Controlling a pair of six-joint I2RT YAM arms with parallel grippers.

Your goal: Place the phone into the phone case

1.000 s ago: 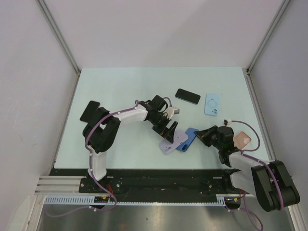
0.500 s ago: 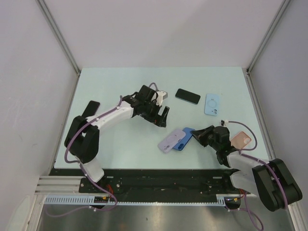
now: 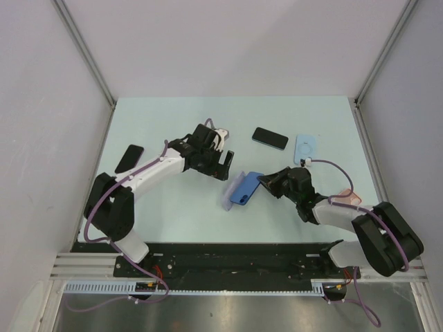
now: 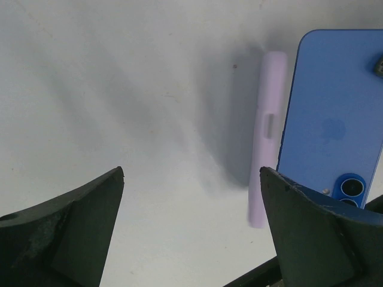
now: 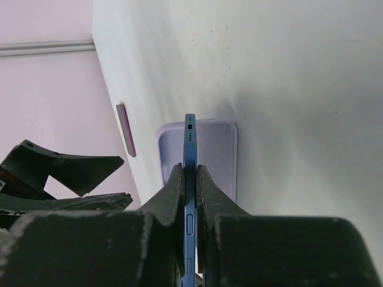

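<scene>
Phone (image 3: 243, 188), blue, is clamped by one end in the right gripper (image 3: 264, 182), near the middle of the bench (image 3: 173, 117). The right wrist view shows it edge-on between the two fingers (image 5: 206, 197), which are drawn in tight against its faces. The left wrist view shows its blue back and camera lenses (image 4: 335, 119).

Phone case (image 3: 226, 201), lilac, is on edge beside the phone. From above only a sliver shows along the phone's left side. From the right wrist it shows its broad face behind the phone's far end (image 5: 209, 149). Whether phone and case touch cannot be determined; the phone is not seated in it.

Left gripper (image 3: 223, 166) hangs just left of the pair, jaws spread wide, holding nothing.

Other items noted:
- black phone (image 3: 270, 137) and light blue case (image 3: 305, 149), toward the far right of the bench.
- dark handset (image 3: 129, 158), at the left edge.
- peach case (image 3: 348, 198), beside the right arm.
</scene>
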